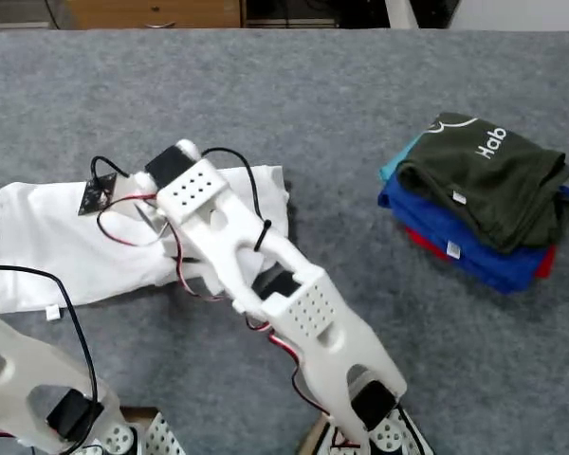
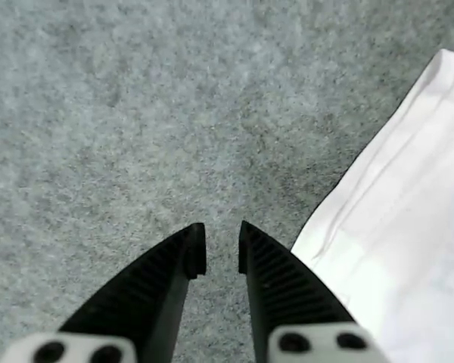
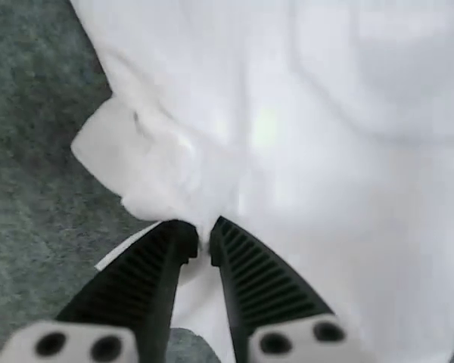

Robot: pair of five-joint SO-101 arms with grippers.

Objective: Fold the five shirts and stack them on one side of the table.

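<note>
A white shirt lies partly folded on the left half of the grey table. My right arm stretches from the near edge over its right part. In the right wrist view my right gripper is shut on a bunched fold of the white shirt near its edge. My left gripper hangs over bare carpet just beside the shirt's hem, narrowly open with nothing between its fingers. A stack of folded shirts sits at the right, dark green on top, then teal, blue and red.
The left arm's base stands at the near left corner. Black and red cables loop over the white shirt. Grey carpet covers the table between shirt and stack. Wooden furniture runs behind the far edge.
</note>
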